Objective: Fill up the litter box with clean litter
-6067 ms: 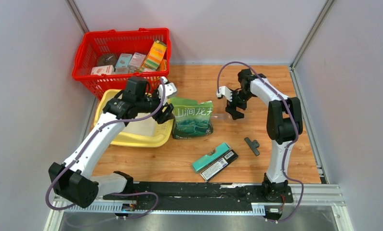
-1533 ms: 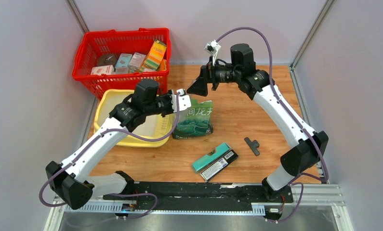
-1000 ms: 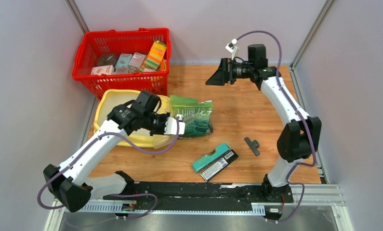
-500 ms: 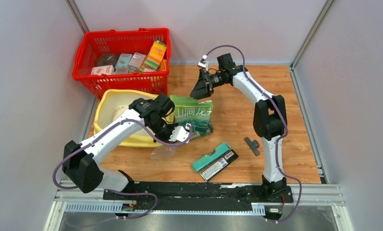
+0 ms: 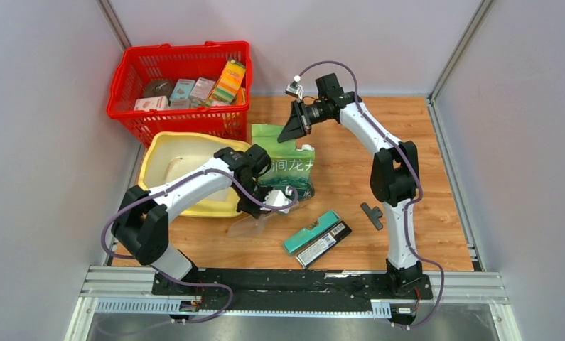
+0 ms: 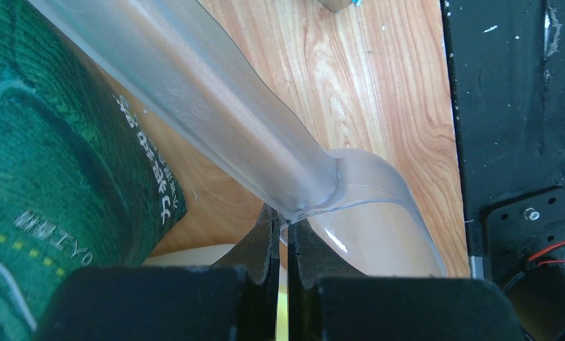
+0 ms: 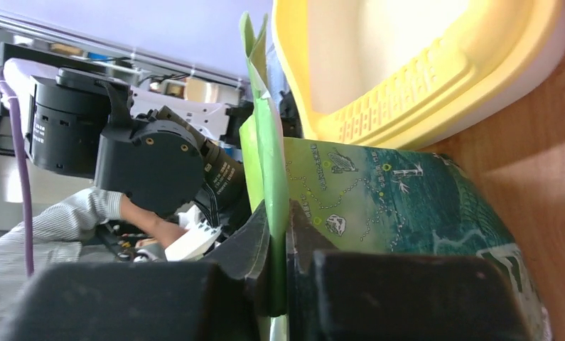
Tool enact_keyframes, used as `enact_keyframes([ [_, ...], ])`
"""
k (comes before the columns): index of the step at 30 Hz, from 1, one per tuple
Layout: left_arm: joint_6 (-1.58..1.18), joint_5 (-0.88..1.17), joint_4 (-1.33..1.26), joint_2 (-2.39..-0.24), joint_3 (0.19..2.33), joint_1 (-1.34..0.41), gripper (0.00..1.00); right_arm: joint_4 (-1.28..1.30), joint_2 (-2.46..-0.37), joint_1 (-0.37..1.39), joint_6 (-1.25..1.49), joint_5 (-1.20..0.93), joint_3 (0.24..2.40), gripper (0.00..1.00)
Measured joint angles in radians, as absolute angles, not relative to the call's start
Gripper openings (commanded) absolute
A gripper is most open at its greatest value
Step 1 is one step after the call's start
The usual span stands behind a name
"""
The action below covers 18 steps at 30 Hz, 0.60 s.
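Scoop (image 5: 253, 224) swung out over the wooden table (image 5: 350, 170), clamped in left gripper (image 6: 284, 231); right gripper (image 7: 278, 234) pinches bag (image 5: 286, 174).

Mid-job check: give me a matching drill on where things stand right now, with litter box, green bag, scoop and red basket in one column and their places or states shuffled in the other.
Things:
1. litter box
2. green bag
3. scoop
4. red basket

Places or states:
A. top edge pinched by the right gripper
B. clamped in the left gripper
C. farthest back on the left, with cartons inside
D. yellow, lying flat between the basket and the bag

Pairs: 1-D, 2-A, 3-B, 4-C
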<state>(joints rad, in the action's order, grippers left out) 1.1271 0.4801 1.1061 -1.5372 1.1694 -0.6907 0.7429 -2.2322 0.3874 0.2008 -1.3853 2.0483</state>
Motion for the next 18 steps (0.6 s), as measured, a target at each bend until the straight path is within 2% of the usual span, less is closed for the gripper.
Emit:
enact_keyframes([
  [3,1.125,0.471,1.071,-1.558,1.153,-0.698,0.0,0.748,-2.189,0.387,0.149,-1.327,2.039,0.0],
  [8,1.1,0.451,1.002,-1.565,1.097,-0.708,0.01,0.744,-2.035,0.398,0.02,-1.233,1.973,0.0],
  [12,1.079,0.435,0.936,-1.566,1.051,-0.714,0.1,0.752,-1.946,0.428,-0.075,-1.145,1.922,0.0],
  [14,1.071,0.43,0.896,-1.566,1.024,-0.72,0.12,0.752,-1.933,0.433,-0.102,-1.127,1.909,0.0],
  [16,1.053,0.414,0.868,-1.569,1.002,-0.736,0.09,0.752,-1.916,0.442,-0.133,-1.111,1.889,0.0],
  [18,1.042,0.398,0.852,-1.579,1.0,-0.755,0.01,0.759,-1.9,0.448,-0.168,-1.098,1.876,0.0],
])
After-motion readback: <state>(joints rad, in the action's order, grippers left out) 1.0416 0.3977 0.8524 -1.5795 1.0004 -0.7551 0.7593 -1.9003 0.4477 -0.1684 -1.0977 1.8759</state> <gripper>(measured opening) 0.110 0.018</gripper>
